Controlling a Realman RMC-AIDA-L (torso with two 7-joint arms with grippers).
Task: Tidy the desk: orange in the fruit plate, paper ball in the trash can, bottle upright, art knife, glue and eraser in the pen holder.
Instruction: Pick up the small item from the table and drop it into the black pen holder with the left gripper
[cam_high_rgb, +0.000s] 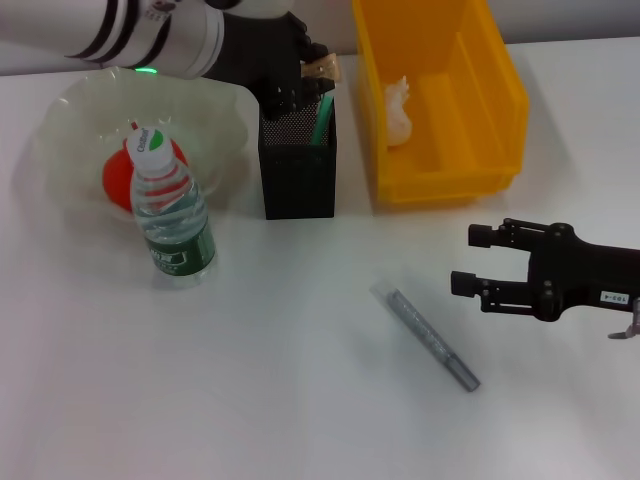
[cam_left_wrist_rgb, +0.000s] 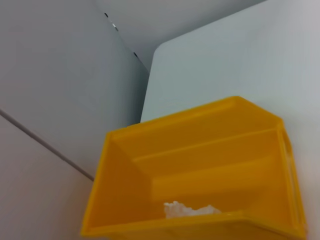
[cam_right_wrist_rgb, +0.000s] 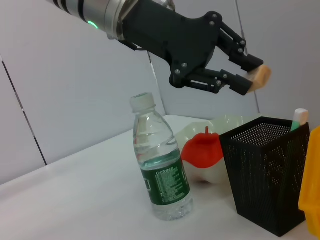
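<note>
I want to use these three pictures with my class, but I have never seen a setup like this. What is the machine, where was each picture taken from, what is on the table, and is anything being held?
It is a robot with two arms, each ending in a gripper. One picture looks down from its head; the others come from cameras on its wrists.

The left gripper is above the pen holder, a black mesh cup, with the tan eraser pinched between its fingertips. The right gripper hovers open, low over the white table, holding nothing.

On the table, the bottle stands upright in front of the fruit plate, which holds the orange. The yellow trash can holds the paper ball. A grey pen-like tool, probably the art knife, lies loose near the right gripper.
</note>
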